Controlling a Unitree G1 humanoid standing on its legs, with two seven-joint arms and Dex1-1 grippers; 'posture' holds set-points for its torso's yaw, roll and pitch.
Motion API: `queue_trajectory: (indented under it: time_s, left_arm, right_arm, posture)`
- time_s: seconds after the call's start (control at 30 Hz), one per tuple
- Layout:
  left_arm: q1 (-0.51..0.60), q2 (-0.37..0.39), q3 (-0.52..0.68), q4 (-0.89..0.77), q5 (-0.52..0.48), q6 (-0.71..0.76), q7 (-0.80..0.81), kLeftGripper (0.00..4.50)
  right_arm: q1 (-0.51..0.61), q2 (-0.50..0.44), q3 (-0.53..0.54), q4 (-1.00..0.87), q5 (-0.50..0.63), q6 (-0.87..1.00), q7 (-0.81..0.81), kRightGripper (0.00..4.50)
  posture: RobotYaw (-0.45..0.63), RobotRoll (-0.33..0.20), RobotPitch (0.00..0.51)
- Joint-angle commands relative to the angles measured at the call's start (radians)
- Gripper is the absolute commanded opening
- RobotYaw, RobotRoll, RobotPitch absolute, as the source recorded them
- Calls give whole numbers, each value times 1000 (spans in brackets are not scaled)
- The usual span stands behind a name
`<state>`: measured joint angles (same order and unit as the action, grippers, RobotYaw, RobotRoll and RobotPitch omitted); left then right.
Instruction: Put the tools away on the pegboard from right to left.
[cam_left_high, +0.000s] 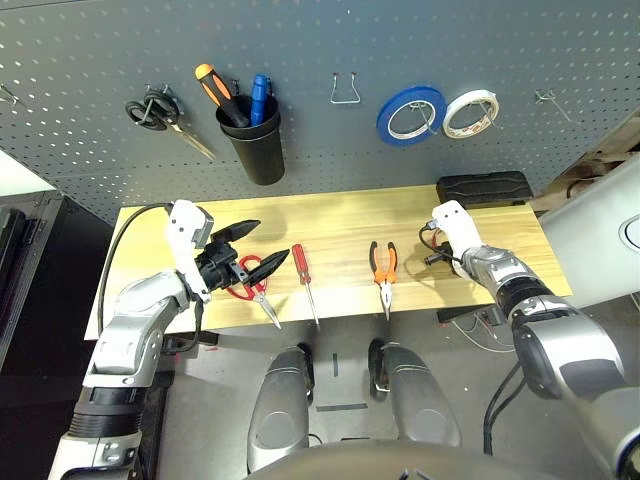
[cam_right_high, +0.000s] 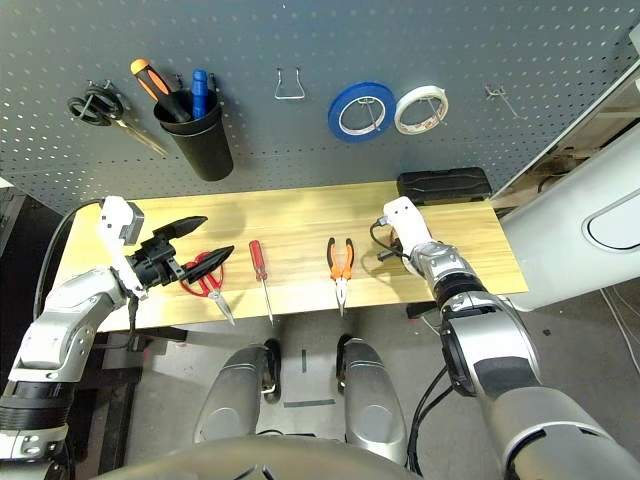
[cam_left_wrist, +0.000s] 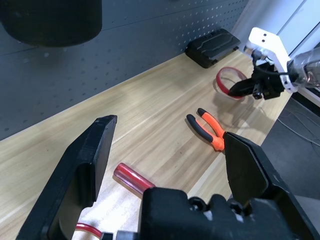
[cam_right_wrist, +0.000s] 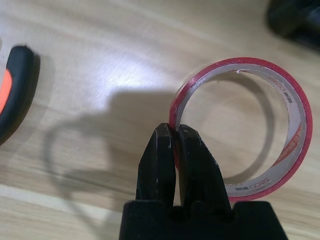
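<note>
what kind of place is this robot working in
Likely a workshop or a robot test lab: there's a grey pegboard with scissors and tape rolls hung on it, and a wooden workbench with pliers and a screwdriver lying on it.

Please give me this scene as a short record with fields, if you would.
right gripper: shut on the rim of the red tape ring
left gripper: open, above the red scissors
table: screwdriver and pliers between the grippers
pegboard: black-handled scissors, cup, blue and white tape rolls
</note>
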<state>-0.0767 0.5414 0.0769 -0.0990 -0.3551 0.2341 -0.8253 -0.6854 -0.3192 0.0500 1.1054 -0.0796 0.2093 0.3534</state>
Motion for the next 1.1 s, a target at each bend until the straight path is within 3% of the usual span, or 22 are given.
queue_trajectory:
  time_s: [0.03,0.3,0.47,0.73,1.1]
  left_arm:
    - [-1,-8,-17,28,12,-18,-5,4500]
    - [-25,-19,-28,75,17,-48,-10,4500]
    - [-39,-25,-35,94,17,-60,-13,4500]
    - [-55,-32,-46,107,18,-63,-18,4500]
    - [-69,-35,-52,115,19,-71,-13,4500]
  right_arm:
    - [70,-35,-16,-124,6,24,-6,17]
    - [352,-82,-64,-725,1,172,-77,17]
    - [437,-74,-117,-971,12,253,-126,17]
    - [424,-132,-144,-1036,-40,149,-201,17]
    - [320,-188,-196,-919,-31,-3,-238,17]
  posture:
    - [9,0,109]
    - [-24,0,112]
    - [-41,0,111]
    - [-53,0,99]
    - [-49,0,87]
